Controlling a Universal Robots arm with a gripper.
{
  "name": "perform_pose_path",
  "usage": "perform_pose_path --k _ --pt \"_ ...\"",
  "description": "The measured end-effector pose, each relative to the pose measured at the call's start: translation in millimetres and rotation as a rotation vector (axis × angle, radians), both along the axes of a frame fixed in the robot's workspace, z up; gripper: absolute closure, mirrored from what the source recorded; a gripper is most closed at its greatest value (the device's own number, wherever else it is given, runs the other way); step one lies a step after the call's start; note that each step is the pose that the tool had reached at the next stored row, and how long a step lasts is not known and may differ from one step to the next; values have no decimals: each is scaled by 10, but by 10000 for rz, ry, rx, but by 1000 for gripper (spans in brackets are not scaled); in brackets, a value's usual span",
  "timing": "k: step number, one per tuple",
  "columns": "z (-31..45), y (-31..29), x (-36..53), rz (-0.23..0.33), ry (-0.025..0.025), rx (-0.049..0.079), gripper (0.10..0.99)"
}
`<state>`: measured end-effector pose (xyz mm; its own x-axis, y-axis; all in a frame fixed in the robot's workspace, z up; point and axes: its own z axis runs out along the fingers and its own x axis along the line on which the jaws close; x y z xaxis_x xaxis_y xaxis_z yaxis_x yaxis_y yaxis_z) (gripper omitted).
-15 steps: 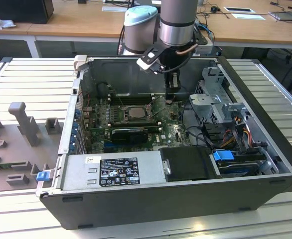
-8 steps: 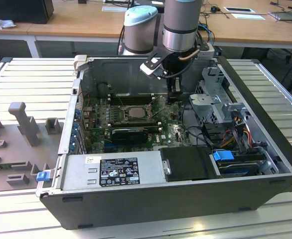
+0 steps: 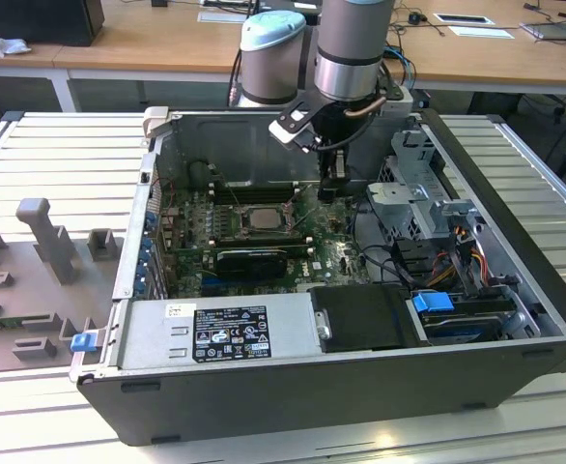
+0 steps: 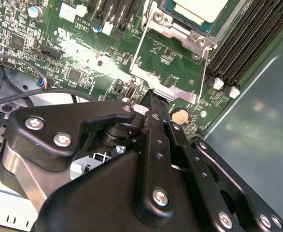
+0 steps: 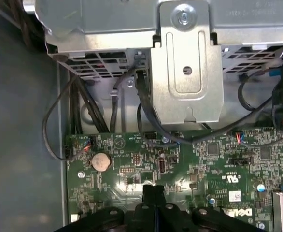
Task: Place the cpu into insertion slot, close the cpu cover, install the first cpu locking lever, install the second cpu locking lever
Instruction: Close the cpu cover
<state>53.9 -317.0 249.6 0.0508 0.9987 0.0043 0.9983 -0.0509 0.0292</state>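
Observation:
The cpu (image 3: 261, 218) with its silvery top lies in the insertion slot (image 3: 284, 221) on the green board; it also shows in the second wrist view, cpu (image 4: 199, 8). The cpu cover (image 4: 168, 83), a thin metal frame with a window, stands swung open from the socket toward my gripper. My gripper (image 4: 151, 95) is shut with nothing between its fingers, and its tip is at the cover's free edge. In the exterior view the gripper (image 3: 330, 189) hangs inside the case to the right of the socket. In the first wrist view the gripper (image 5: 154, 189) is low over the board.
Long black memory slots (image 4: 238, 48) run beside the socket. A round coin battery (image 5: 101, 161) sits near the fingertips. The metal drive cage (image 5: 187, 63) and loose cables (image 5: 59, 125) lie beyond. A black heatsinked card (image 3: 254, 259) and the power supply (image 3: 215, 333) fill the case's near side.

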Motion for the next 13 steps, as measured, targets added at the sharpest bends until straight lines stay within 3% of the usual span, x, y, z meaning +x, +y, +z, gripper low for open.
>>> perform_pose_path --k 13 --pt "0 0 -126 1 1 -1 980"
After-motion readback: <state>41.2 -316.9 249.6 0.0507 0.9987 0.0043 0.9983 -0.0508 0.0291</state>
